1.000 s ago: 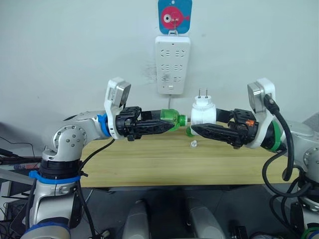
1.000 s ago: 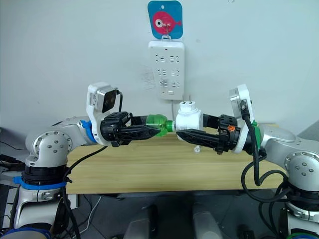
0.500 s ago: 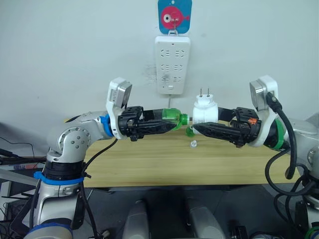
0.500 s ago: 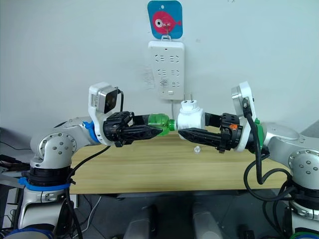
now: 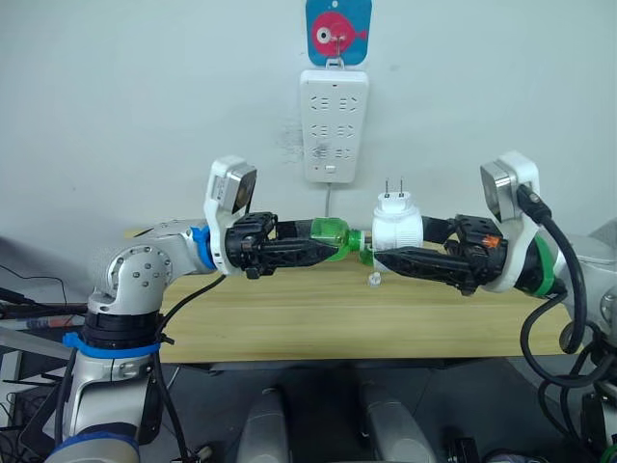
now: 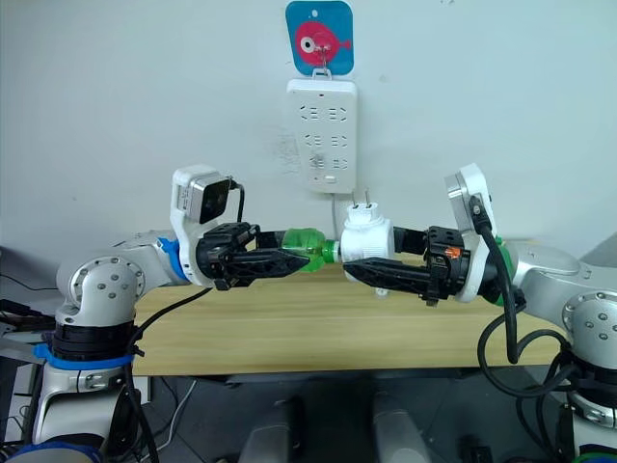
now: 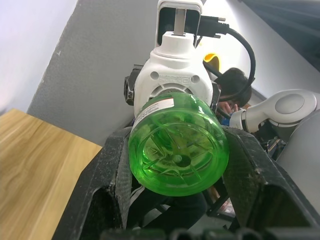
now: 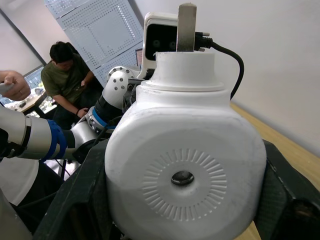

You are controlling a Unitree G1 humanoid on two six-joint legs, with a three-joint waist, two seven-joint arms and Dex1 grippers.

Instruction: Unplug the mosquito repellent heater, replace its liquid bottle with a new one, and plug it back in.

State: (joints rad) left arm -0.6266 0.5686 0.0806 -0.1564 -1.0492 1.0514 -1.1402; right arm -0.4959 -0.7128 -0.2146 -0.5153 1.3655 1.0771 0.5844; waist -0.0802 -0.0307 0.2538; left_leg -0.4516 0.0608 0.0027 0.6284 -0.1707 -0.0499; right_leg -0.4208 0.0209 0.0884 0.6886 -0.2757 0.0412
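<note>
1. The mosquito repellent heater (image 5: 396, 228) was held clamped in the right gripper (image 5: 386, 256), in the air below the power strip (image 5: 334, 124) on the wall, its two prongs pointing up.
2. A green bottle (image 5: 335, 234) was held gripped by the left gripper (image 5: 323, 249), lying on its side with its neck at the heater's underside; whether the threads had engaged could not be made out.
3. Both items were carried above the worktop (image 5: 289, 309), directly beneath the power strip.
4. A small whitish object (image 5: 373, 280), probably a cap, lay on the worktop below the heater; its identity was too small to confirm.
5. A further green item (image 5: 367, 257) was seen just below the heater, partly hidden by the right gripper; it could not be told which bottle it was.
6. Risk, as judged: a misaligned neck could cross-thread or bend the wick, caused by the two arms not sharing one axis.
7. Risk, as judged: the smooth bottle could slip or turn within the gripper fingers (image 7: 112, 170) during screwing, and liquid could spill.
</note>
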